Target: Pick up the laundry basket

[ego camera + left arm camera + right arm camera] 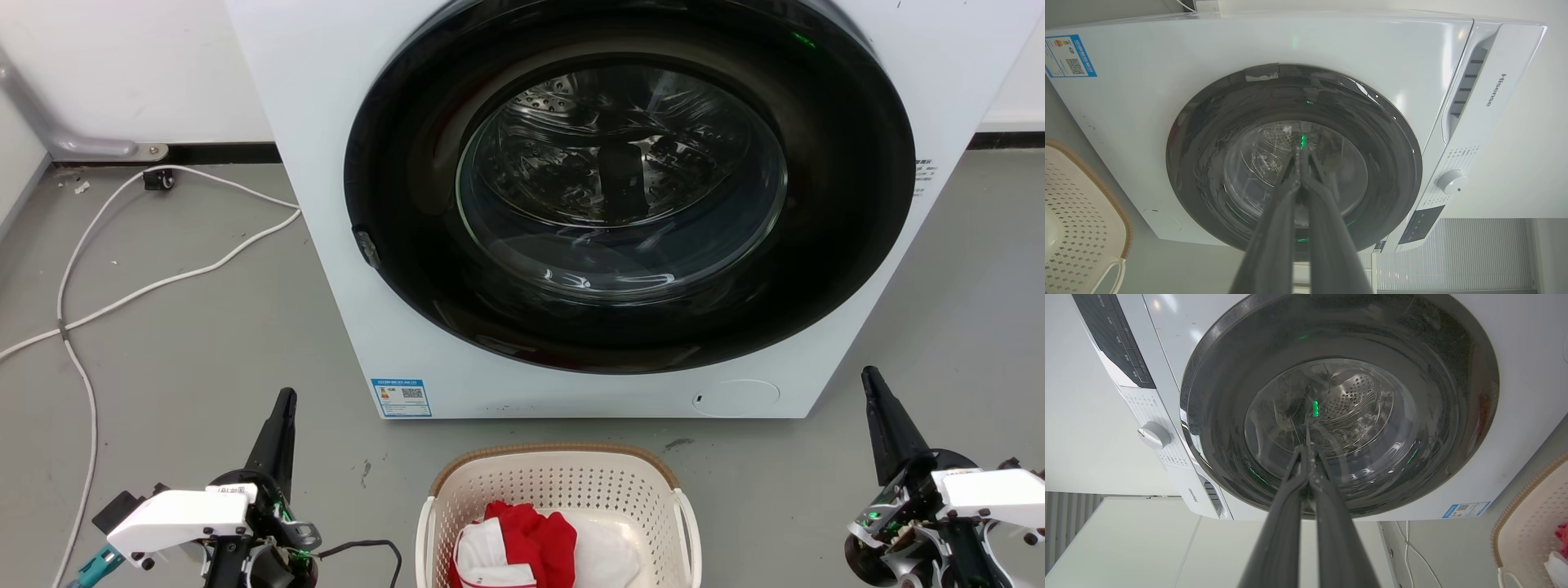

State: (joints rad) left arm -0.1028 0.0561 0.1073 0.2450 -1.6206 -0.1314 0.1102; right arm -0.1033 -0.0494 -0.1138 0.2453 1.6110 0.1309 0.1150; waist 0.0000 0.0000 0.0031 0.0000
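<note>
The laundry basket (563,478), cream-white and perforated with a brown woven rim, stands on the floor at the bottom centre of the head view, holding red and white clothes (531,543). A corner of the basket (1077,220) shows at the left of the left wrist view, and another part (1531,514) at the lower right of the right wrist view. My left gripper (285,398) is left of the basket, fingers together with nothing held, well apart from it. My right gripper (870,376) is to the basket's right, also shut and empty. In both wrist views the fingertips (1298,153) (1308,449) meet.
A white front-loading washing machine (343,269) with a dark round door (629,188), shut, stands just behind the basket. White cables (122,298) lie on the grey floor at the left. Bare floor lies on both sides of the basket.
</note>
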